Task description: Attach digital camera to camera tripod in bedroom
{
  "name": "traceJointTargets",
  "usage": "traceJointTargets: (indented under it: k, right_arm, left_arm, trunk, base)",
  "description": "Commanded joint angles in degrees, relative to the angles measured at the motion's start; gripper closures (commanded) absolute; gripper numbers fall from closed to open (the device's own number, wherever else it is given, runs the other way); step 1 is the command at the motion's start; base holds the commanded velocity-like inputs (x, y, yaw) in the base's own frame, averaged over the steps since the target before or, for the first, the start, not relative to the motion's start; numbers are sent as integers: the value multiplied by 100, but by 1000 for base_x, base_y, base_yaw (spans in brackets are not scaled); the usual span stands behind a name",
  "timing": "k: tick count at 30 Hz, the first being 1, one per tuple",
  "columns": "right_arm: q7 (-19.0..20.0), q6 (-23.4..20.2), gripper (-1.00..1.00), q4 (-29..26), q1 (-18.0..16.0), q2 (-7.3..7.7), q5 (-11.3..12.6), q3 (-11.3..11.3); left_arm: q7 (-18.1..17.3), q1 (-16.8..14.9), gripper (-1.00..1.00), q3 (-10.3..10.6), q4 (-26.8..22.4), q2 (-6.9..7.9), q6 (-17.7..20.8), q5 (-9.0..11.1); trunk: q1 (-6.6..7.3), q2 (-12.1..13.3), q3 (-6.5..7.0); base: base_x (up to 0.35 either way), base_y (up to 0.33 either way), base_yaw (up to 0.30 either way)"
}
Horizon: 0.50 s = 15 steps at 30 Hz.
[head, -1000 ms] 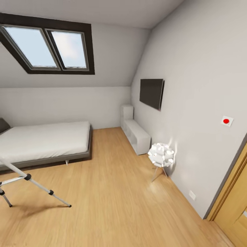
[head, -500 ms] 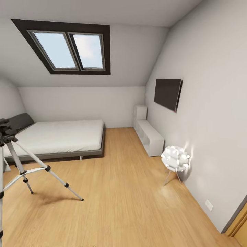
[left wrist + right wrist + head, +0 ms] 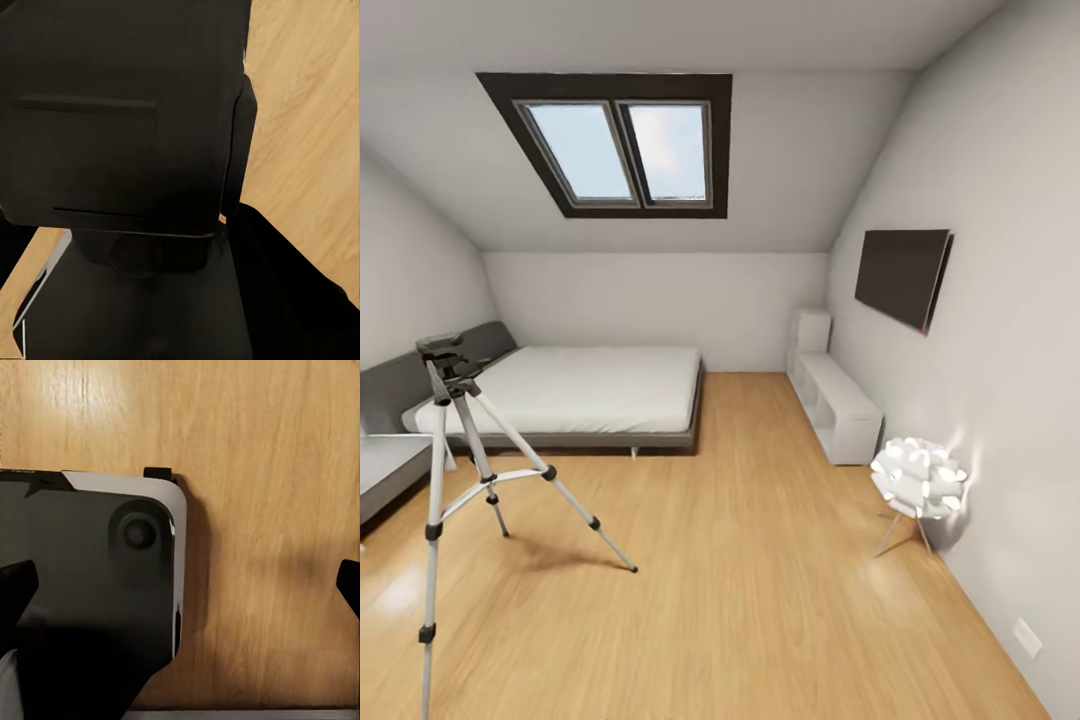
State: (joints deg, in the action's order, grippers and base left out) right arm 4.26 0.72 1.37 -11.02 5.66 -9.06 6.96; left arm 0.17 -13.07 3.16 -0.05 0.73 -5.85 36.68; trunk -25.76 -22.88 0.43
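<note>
The camera tripod (image 3: 460, 440) stands on the light wood floor at the left of the head view, silver legs spread, its black head (image 3: 445, 360) bare. Close before the left wrist camera is a black body with a rectangular panel and a thin silver edge, the digital camera (image 3: 127, 135). My left gripper (image 3: 172, 285) appears shut on it, with dark fingers (image 3: 300, 292) pressed in beside it. My right gripper (image 3: 184, 585) is open, its fingertips (image 3: 19, 585) far apart above the floor, a black rounded plate partly between them.
The grey-framed white bed (image 3: 590, 390) lies behind the tripod. A grey low surface (image 3: 385, 470) sits at the far left. White cube shelves (image 3: 840, 400), a wall TV (image 3: 905, 275) and a white ball lamp (image 3: 918, 480) line the right wall. A black rounded plate (image 3: 90, 585) reaches between my right gripper's fingers.
The whole head view has swung left: the wooden door and red wall button have left the picture, and the tripod has come fully into view. Nothing in the room has moved.
</note>
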Motion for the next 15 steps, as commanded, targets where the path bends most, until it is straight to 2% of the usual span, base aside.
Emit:
traceJointTargets:
  k: [1,15]
  right_arm:
    - [12,9,-100,12,-5,-1,-56,0]
    - [6,15,-100,12,-5,-12,-52,-87]
  left_arm:
    - [0,-2,100,36,5,5,-13,26]
    - [0,-2,100,36,5,-2,-13,32]
  trunk:
    - [-2,-3,-2]
    - [-2,-3,-2]
  base:
    - [0,0,277]
    - [0,0,278]
